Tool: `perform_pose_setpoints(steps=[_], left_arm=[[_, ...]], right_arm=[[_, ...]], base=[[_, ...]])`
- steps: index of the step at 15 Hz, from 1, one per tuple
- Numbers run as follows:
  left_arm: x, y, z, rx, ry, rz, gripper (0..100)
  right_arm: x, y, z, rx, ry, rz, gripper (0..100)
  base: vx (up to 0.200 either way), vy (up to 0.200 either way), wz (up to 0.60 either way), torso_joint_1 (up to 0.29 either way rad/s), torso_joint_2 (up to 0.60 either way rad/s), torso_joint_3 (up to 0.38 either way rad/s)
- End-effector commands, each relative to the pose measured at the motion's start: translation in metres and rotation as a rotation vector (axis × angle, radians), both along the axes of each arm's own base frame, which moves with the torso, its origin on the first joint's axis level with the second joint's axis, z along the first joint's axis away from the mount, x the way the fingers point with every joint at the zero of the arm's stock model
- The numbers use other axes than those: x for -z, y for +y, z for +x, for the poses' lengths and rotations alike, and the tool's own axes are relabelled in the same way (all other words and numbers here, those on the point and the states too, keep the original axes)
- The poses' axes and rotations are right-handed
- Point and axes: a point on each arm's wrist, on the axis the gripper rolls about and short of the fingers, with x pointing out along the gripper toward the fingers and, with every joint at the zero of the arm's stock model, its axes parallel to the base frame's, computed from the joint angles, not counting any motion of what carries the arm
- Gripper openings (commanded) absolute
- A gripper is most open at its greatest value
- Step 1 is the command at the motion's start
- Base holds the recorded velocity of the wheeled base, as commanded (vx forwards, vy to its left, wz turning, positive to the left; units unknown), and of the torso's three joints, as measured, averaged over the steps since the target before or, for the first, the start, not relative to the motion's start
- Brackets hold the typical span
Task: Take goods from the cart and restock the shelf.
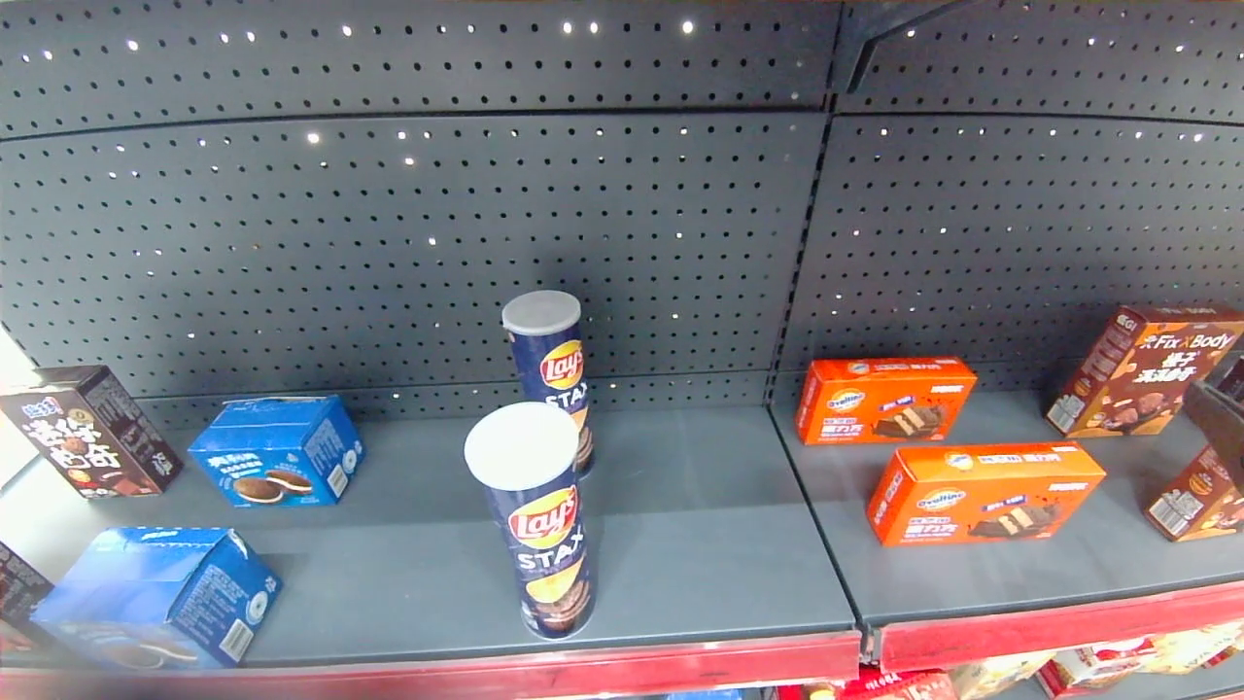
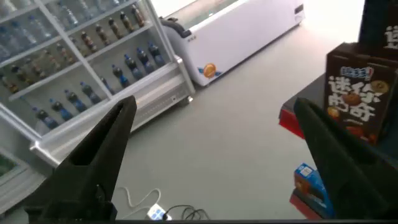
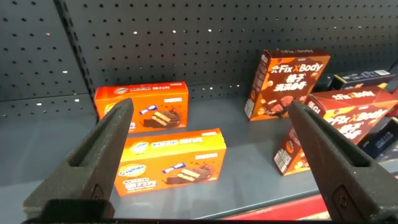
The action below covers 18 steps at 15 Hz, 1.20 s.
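Note:
On the grey shelf (image 1: pixel 700 525) two tall dark-blue chip cans stand upright, one near the front edge (image 1: pixel 536 525) and one behind it (image 1: pixel 549 369). Left of them are two blue cookie boxes (image 1: pixel 277 452) (image 1: pixel 155 593) and a dark box (image 1: pixel 92 428). To the right lie two orange boxes (image 1: pixel 884 399) (image 1: pixel 982 491). My right gripper (image 3: pixel 210 106) is open and holds nothing; it faces the orange boxes (image 3: pixel 174 158) and the brown boxes (image 3: pixel 287 84). My left gripper (image 2: pixel 212 106) is open with nothing in it, off the shelf's left end beside the dark box (image 2: pixel 354 93).
Brown boxes (image 1: pixel 1142 369) (image 1: pixel 1200 496) crowd the shelf's far right. Bare shelf floor lies on either side of the cans. A perforated back panel (image 1: pixel 583 224) closes the rear. Beyond the left end are open floor (image 2: pixel 236 149), a drinks fridge (image 2: pixel 74 56) and a white chest freezer (image 2: pixel 249 31).

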Motion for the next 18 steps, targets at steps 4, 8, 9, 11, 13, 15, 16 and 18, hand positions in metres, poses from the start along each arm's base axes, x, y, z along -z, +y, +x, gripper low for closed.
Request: perform_pose_setpoints(steps=[4,8,9,11,13,15,16,18], left_arm=[[-0.026,0.008,-0.049,-0.142,0.034,-0.043,100],[-0.083,-0.016,-0.025,-0.3,0.029,-0.046,100],[-0.067,-0.016,-0.023,-0.305,0.05,-0.04,100],[-0.031,-0.023,-0.048,-0.384,0.041,-0.044,100],[-0.017,-0.033,-0.047,-0.463,0.047,-0.044,100],[-0.003,-0.03,-0.036,-0.443,0.067,-0.04,100],[0.033,-0.028,-0.021,-0.419,0.063,-0.04,100],[0.069,-0.028,0.007,-0.312,0.084,0.075,100]], right_arm=[[0.001,0.001,0.003,0.011,0.01,-0.009,100],[0.001,0.002,0.003,-0.002,0.01,-0.011,100],[0.001,0.002,0.003,-0.007,0.008,-0.009,100],[0.0,0.002,0.001,-0.011,0.005,-0.007,100],[0.0,0.003,0.001,-0.022,0.005,-0.008,100],[0.001,0.004,0.001,-0.036,0.007,-0.008,100],[0.001,0.005,0.001,-0.041,0.008,-0.011,100],[0.001,0.004,0.0,-0.035,0.006,-0.007,100]], base=[[0.0,0.0,0.0,0.0,0.0,0.0],[0.0,0.0,0.0,0.0,0.0,0.0],[0.0,0.0,0.0,0.0,0.0,0.0],[0.0,0.0,0.0,0.0,0.0,0.0],[0.0,0.0,0.0,0.0,0.0,0.0],[0.0,0.0,0.0,0.0,0.0,0.0],[0.0,0.0,0.0,0.0,0.0,0.0],[0.0,0.0,0.0,0.0,0.0,0.0]])
